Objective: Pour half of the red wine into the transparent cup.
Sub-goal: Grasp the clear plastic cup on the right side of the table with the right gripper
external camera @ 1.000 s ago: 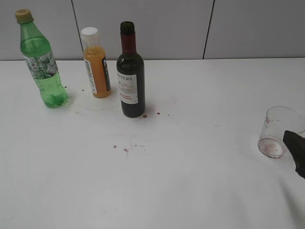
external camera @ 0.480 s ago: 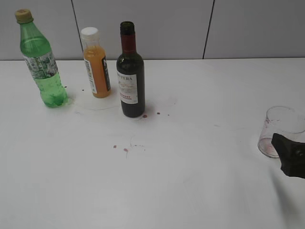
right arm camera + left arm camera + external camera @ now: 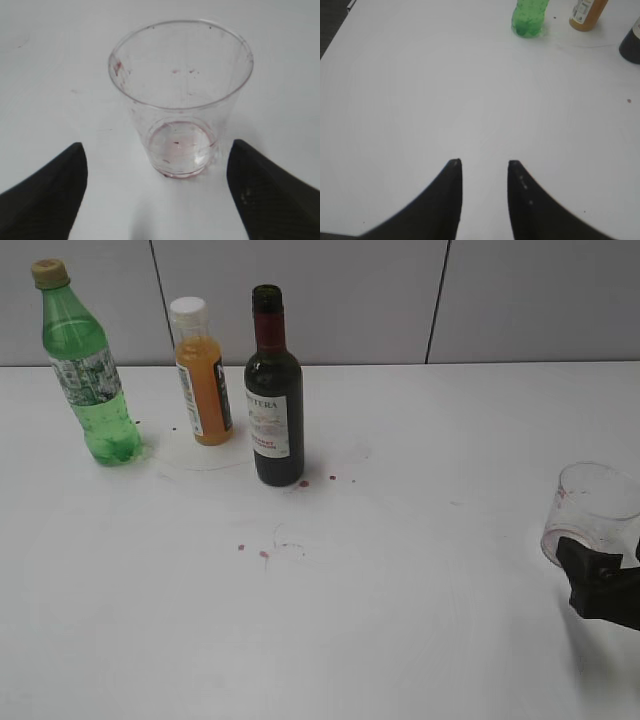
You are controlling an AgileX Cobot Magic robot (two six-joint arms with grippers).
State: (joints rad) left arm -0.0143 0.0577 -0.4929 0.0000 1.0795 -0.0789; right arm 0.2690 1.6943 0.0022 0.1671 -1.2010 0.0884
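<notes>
Now I have my right gripper (image 3: 155, 150) wide open, holding nothing, with the clear cup (image 3: 181, 95) standing upright on the white table (image 3: 400, 590) just ahead of its fingers. Far to the left stands the wine bottle (image 3: 273, 390). My left gripper (image 3: 485, 165) hangs partly open and empty.

Readable text for your inventory:

1. Wine bottle (image 3: 274, 390), white label: you can read the letters "TERA" in dark capitals along the top; the smaller lines below are too small to make out.
2. Orange juice bottle (image 3: 203, 373), at 10 o'clock from the wine bottle: dark label, large white lettering, not legible.
3. Green soda bottle (image 3: 88, 367), farthest toward 9 o'clock: patterned label, print unreadable.
</notes>
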